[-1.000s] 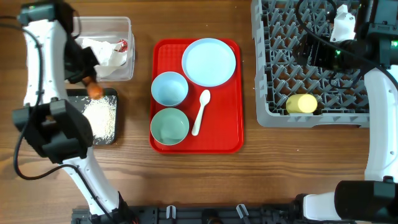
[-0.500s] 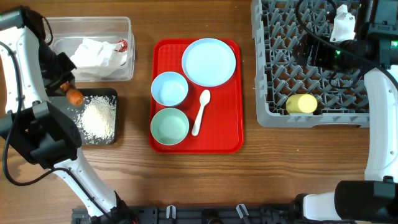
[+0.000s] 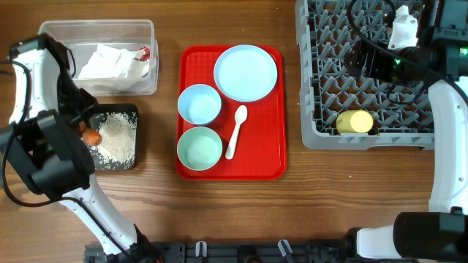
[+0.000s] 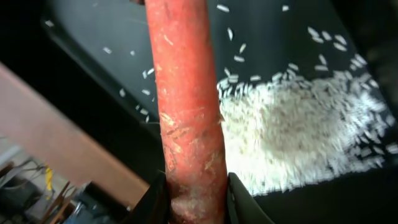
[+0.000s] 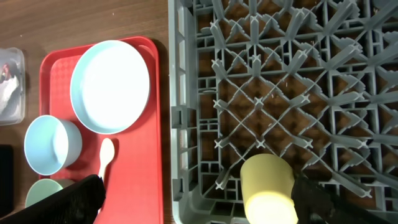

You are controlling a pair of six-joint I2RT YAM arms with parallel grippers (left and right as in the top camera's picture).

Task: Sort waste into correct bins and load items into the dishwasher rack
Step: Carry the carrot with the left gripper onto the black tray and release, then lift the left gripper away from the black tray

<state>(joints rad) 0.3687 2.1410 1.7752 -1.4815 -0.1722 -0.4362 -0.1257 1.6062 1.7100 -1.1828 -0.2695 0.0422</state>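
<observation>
The left pincer (image 4: 189, 200) is clamped narrowly on the carrot (image 4: 185, 93), which hangs over the black tray (image 4: 267, 37) just beside the rice (image 4: 298, 137). The right pincer (image 5: 199, 200) gapes wide and empty above the rack (image 5: 280, 74), near the cup (image 5: 268, 182).

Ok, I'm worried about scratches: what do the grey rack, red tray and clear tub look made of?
Grey rack: moulded plastic by the look, matte, with uniform ribs and pegs. Red tray: likely plastic, with a fine textured surface and a rounded rim. Clear tub: probably thin transparent plastic, with see-through walls and a slightly glossy rim.
</observation>
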